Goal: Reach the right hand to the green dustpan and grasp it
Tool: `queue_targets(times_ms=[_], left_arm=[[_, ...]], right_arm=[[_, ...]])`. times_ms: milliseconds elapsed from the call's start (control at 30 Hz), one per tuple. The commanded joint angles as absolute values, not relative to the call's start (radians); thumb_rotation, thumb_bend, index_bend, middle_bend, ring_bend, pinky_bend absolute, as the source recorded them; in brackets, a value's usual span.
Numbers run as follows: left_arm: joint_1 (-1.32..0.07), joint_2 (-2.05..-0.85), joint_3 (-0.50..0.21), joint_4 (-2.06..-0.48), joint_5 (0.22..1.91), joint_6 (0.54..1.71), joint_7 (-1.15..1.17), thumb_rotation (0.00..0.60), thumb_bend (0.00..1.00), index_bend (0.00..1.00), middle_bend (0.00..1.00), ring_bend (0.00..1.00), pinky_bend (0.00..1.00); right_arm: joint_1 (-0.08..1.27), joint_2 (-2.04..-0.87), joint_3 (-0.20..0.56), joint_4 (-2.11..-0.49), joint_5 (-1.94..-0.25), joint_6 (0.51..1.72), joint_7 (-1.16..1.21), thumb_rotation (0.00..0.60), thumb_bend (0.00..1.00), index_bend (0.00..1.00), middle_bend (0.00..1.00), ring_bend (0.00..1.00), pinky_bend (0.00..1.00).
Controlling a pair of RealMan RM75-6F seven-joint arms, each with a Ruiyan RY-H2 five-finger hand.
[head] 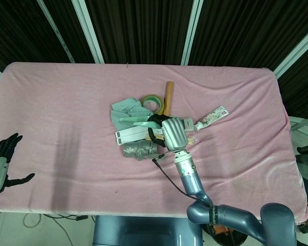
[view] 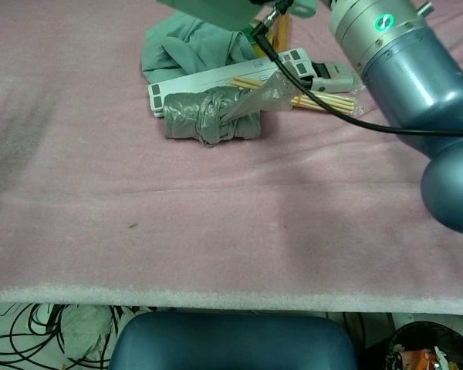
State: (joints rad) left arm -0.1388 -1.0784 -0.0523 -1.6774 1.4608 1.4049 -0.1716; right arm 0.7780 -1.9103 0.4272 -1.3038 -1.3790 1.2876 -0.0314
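The green dustpan [head: 135, 121] hangs above the pile at mid-table, tipped so the head view sees it nearly edge-on. In the chest view only its lower part [view: 216, 9] shows at the top edge. My right hand [head: 170, 132] grips it from the right side, dark fingers wrapped on its near end. The right forearm [view: 393, 54] fills the upper right of the chest view, where the hand itself is mostly cut off. My left hand [head: 0, 160] hovers at the table's near left edge, fingers spread, holding nothing.
Under the dustpan lie a green cloth [head: 124, 109], a white strip [head: 131, 135], a grey wrapped bundle [view: 212, 116] and bagged bamboo sticks [view: 301, 96]. A tape roll [head: 153, 101], an orange wooden handle [head: 168, 95] and a toothpaste tube [head: 211, 117] sit behind and right.
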Motion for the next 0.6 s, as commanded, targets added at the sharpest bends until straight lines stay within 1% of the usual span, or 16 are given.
queue_targets(times_ms=[33, 133, 200, 267, 433, 600], left_arm=[[-0.138, -1.08, -0.052, -1.677, 1.463, 1.408, -0.17, 0.6, 0.0, 0.0, 0.0, 0.0, 0.0], [-0.137, -1.084, -0.05, -1.678, 1.471, 1.414, -0.166, 0.6, 0.0, 0.0, 0.0, 0.0, 0.0], [-0.135, -1.085, -0.047, -1.677, 1.479, 1.418, -0.161, 0.6, 0.0, 0.0, 0.0, 0.0, 0.0], [-0.134, -1.086, -0.043, -1.677, 1.487, 1.423, -0.157, 0.6, 0.0, 0.0, 0.0, 0.0, 0.0], [-0.129, -1.09, -0.04, -1.675, 1.498, 1.434, -0.156, 0.6, 0.0, 0.0, 0.0, 0.0, 0.0], [-0.126, -1.092, -0.041, -1.672, 1.496, 1.44, -0.158, 0.6, 0.0, 0.0, 0.0, 0.0, 0.0]], right_arm=[[0.708, -1.78, 0.416, -1.524, -1.44, 1.379, -0.066, 0.6, 0.76, 0.73, 0.62, 0.57, 0.67], [0.648, -1.715, 0.378, -1.658, -1.454, 1.42, -0.077, 0.6, 0.76, 0.73, 0.62, 0.57, 0.67], [0.601, -1.672, 0.338, -1.745, -1.465, 1.446, -0.078, 0.6, 0.76, 0.73, 0.62, 0.57, 0.67], [0.563, -1.638, 0.295, -1.795, -1.486, 1.468, -0.082, 0.6, 0.76, 0.73, 0.62, 0.57, 0.67], [0.506, -1.614, 0.215, -1.833, -1.519, 1.496, -0.068, 0.6, 0.76, 0.73, 0.62, 0.57, 0.67], [0.492, -1.638, 0.175, -1.821, -1.55, 1.496, -0.065, 0.6, 0.76, 0.73, 0.62, 0.57, 0.67]])
